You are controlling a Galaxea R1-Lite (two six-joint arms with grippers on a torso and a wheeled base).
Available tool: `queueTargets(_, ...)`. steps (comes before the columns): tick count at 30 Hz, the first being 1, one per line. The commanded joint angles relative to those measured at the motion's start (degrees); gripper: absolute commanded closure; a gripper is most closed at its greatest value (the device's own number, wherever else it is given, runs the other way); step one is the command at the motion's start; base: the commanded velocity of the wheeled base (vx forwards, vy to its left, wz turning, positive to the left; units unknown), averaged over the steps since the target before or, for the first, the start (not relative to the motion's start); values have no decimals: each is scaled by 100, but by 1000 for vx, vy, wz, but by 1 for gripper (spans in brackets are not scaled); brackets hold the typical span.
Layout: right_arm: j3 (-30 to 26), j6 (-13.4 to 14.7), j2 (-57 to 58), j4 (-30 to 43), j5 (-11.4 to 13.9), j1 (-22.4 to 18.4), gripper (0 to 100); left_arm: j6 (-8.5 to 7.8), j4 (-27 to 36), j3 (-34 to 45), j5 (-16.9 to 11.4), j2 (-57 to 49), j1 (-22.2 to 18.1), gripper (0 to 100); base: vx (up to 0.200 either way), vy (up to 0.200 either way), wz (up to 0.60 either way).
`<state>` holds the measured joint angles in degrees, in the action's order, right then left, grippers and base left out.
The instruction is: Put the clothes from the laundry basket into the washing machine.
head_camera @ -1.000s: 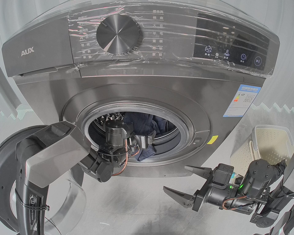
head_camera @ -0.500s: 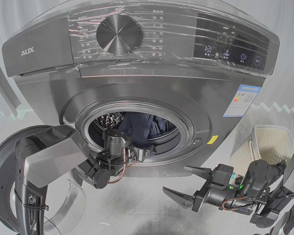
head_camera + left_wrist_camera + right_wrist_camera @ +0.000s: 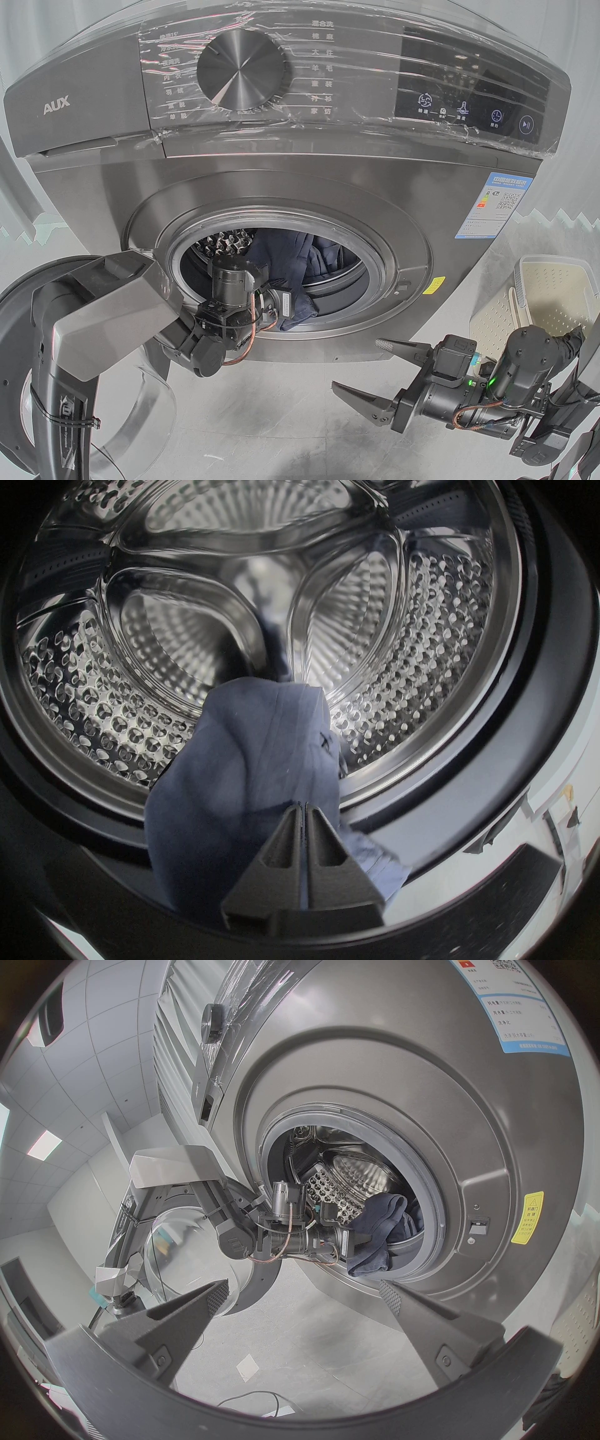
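The washing machine (image 3: 312,181) filled most of the head view, its porthole at frame centre and its door (image 3: 12,325) swung open at lower left. The cream laundry basket (image 3: 556,281) stood at the right edge, just beside the machine's front. A dark blue garment (image 3: 287,256) lay across the mouth. Most of it was inside the drum (image 3: 187,636), with one fold draped outward over the lower part of the rim (image 3: 537,686). The left gripper (image 3: 304,806) was at that lower rim, its fingers clenched on the cloth. The right gripper (image 3: 356,364) hung at lower right, jaws spread and holding nothing, well apart from the porthole.

We judged the step in hand to be the unloading itself, with the garment brought to the mouth but not yet wholly out. The next move, as we read it, called for drawing the pinched fold out past the rim toward the basket before letting go, so that nothing trailed over the seal. Beyond the cloth the drum stood deep and open. The tight edges were the rim under the left wrist and the open door close beside that arm. The bare floor at bottom centre left the right arm free room.
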<state>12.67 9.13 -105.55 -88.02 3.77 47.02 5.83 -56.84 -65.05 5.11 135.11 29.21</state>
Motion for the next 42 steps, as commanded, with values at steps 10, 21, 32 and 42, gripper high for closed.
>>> queueTargets(10,8,1,-10,-5,1,0,0,340,-37,-368,43,-37,85,100,0,0,0)
queueTargets(21,8,1,-10,-5,1,0,0,-266,183,256,69,-521,67,0,0,0,0)
queueTargets(32,8,1,-27,-5,1,0,0,-776,156,713,61,-283,6,0,0,0,0)
queueTargets(42,8,10,-54,-5,10,0,0,-767,-134,440,69,156,-100,100,0,0,0)
